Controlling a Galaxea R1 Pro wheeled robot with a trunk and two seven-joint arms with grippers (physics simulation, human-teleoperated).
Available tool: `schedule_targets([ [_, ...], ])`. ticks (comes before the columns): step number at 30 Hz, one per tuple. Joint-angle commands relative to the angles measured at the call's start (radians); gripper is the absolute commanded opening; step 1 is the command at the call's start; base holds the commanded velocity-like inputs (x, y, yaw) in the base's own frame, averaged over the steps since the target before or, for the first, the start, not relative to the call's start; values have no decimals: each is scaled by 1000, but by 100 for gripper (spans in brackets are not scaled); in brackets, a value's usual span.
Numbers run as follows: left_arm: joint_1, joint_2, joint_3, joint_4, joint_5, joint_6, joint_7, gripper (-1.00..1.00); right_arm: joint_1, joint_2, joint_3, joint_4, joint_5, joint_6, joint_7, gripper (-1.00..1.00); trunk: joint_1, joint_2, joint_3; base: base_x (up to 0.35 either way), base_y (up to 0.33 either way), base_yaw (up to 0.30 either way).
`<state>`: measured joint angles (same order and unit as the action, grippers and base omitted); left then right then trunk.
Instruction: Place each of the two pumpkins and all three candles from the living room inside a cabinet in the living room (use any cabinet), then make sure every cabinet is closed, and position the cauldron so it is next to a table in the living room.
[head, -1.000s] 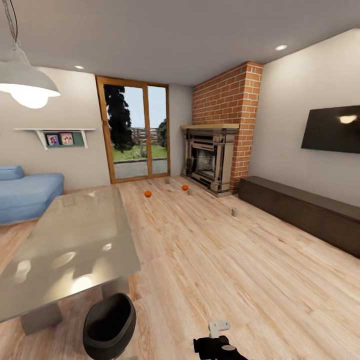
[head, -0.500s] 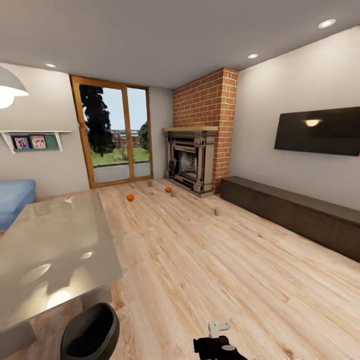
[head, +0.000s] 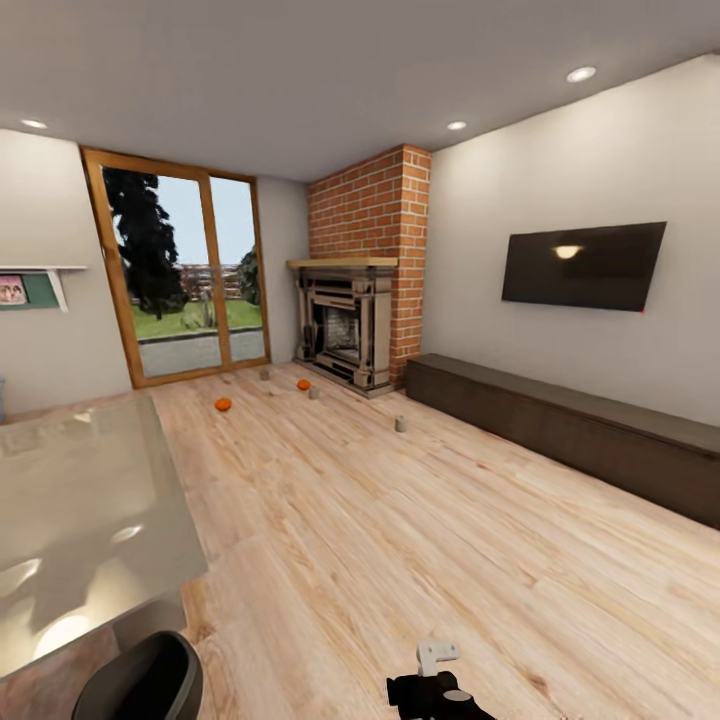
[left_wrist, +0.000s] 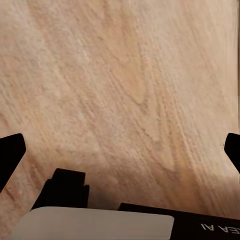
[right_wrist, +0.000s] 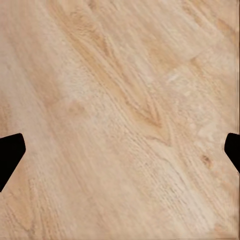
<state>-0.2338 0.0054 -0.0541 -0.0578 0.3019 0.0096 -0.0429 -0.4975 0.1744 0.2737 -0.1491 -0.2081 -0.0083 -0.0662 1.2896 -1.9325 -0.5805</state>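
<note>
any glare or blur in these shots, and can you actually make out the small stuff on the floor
Head view: ceiling lights glare off the glossy table and reflect in the TV; the pumpkins and candles are tiny but distinguishable by colour; straight lines bow near the edges. Left wrist view: floor grain is soft, with a shadow near the gripper. Right wrist view: evenly lit, slightly blurred.

View panned right — cauldron (head: 140, 682) edge-cropped
</note>
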Motion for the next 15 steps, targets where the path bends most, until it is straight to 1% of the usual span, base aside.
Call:
schedule_targets([
  [1,0,1,-6,0,10,1,-3,100,-1,0,9,0,-10,-1,-5,100,0,0,0,0,0,-247],
  [15,1,1,-6,0,9,1,-4,100,-1,0,9,0,-10,-1,-3,100,0,0,12,0,0,-247],
])
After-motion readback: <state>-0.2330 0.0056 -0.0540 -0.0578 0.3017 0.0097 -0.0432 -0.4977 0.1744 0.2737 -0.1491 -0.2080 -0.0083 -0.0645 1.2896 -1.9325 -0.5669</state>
